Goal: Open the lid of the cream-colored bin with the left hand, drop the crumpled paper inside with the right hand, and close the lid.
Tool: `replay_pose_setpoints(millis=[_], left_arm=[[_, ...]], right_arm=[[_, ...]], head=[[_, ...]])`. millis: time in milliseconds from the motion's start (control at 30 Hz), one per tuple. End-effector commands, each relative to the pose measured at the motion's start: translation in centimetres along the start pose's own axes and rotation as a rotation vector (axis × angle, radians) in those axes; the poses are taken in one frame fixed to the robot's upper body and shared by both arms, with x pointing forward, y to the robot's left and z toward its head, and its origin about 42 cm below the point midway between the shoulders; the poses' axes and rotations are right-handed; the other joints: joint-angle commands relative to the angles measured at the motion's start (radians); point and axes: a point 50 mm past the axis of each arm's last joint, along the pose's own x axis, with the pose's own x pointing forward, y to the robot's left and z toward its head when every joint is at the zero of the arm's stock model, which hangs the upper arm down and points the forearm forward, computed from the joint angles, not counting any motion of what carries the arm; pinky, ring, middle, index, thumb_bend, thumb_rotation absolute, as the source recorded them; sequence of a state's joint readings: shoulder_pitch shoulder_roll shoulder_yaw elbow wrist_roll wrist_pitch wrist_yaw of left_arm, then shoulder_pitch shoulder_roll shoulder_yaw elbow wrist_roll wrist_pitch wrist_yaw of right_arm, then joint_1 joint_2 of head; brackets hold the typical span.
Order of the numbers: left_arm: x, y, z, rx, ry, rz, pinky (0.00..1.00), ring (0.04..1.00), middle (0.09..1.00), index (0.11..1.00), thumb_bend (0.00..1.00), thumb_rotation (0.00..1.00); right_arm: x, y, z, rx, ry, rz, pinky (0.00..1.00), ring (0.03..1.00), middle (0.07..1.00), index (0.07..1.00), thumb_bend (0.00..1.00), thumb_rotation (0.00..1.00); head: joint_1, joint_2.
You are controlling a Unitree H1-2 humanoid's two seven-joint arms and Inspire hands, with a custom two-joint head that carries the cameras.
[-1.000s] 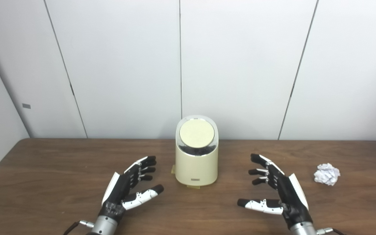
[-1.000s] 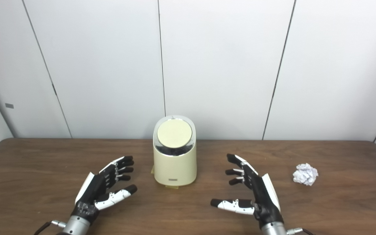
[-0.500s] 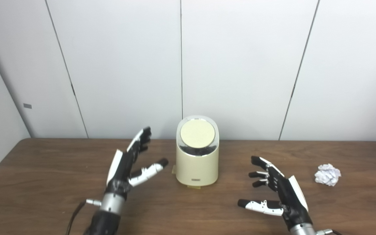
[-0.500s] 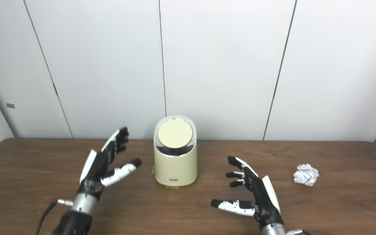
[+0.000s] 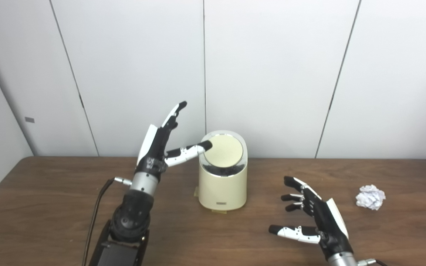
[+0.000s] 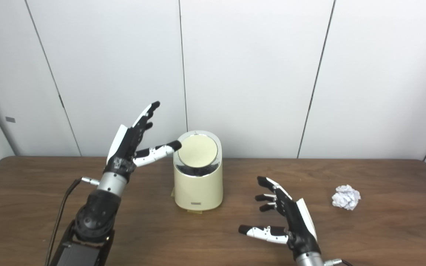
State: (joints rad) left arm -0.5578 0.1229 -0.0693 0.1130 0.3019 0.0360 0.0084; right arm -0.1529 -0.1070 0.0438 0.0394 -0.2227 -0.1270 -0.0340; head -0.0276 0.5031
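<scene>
Both hands spread, holding nothing. Left hand (image 5: 157, 146) now raised off the table (image 5: 50, 207), thumb tip at the closed lid (image 5: 223, 150) of the bin (image 5: 222, 184). Right hand (image 5: 318, 216) unmoved, low. Paper ball (image 5: 370, 197) far right, untouched.

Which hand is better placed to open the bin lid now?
Left. The left hand is raised, open, its thumb at the edge of the closed lid. The right hand sits low over the table, open, nearer the crumpled paper.
</scene>
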Motion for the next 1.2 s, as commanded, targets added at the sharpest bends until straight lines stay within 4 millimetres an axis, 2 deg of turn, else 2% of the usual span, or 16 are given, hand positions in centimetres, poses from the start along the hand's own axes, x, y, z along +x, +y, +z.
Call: replay_pose_setpoints(millis=[0,100,267,433,600,867,1167], left_arm=[[2.8,0.6,2.8,0.067,-0.083,0.024,1.0,1.0,1.0,1.0,0.92,0.44],[3.6,0.4,3.1,0.128,-0.068,0.016,0.97,1.0,1.0,1.0,0.94,0.46],[4.6,0.0,3.3,0.226,-0.039,0.003,0.86,1.0,1.0,1.0,0.96,0.43],[5.3,-0.5,3.1,0.312,-0.024,-0.016,0.88,1.0,1.0,1.0,0.97,0.39],[5.6,-0.6,2.5,0.384,-0.023,-0.048,0.91,1.0,1.0,1.0,0.96,0.3],[5.4,-0.4,2.0,0.418,-0.021,-0.064,0.93,1.0,1.0,1.0,0.94,0.19],[5.3,-1.2,1.6,0.543,-0.027,-0.087,0.92,1.0,1.0,1.0,0.92,0.2]], right_arm=[[1.4,-0.4,2.1,0.003,-0.103,-0.031,0.57,0.697,0.844,0.828,0.82,0.18],[1.5,-0.3,2.0,0.005,-0.103,-0.035,0.57,0.695,0.844,0.826,0.81,0.18],[1.5,-0.3,2.2,0.001,-0.105,-0.038,0.57,0.692,0.841,0.828,0.81,0.18],[1.5,-0.3,2.3,-0.004,-0.106,-0.044,0.56,0.685,0.836,0.826,0.82,0.19],[1.5,-0.2,2.5,-0.008,-0.112,-0.047,0.56,0.679,0.836,0.828,0.81,0.18],[1.5,-0.2,2.6,-0.006,-0.12,-0.045,0.55,0.672,0.834,0.831,0.81,0.19],[1.5,0.0,2.9,-0.002,-0.112,-0.05,0.55,0.665,0.831,0.827,0.81,0.18]], head=[[-0.002,0.0],[-0.005,0.0],[-0.009,-0.001],[-0.011,0.002],[-0.015,0.005],[-0.015,0.009],[-0.018,0.016]])
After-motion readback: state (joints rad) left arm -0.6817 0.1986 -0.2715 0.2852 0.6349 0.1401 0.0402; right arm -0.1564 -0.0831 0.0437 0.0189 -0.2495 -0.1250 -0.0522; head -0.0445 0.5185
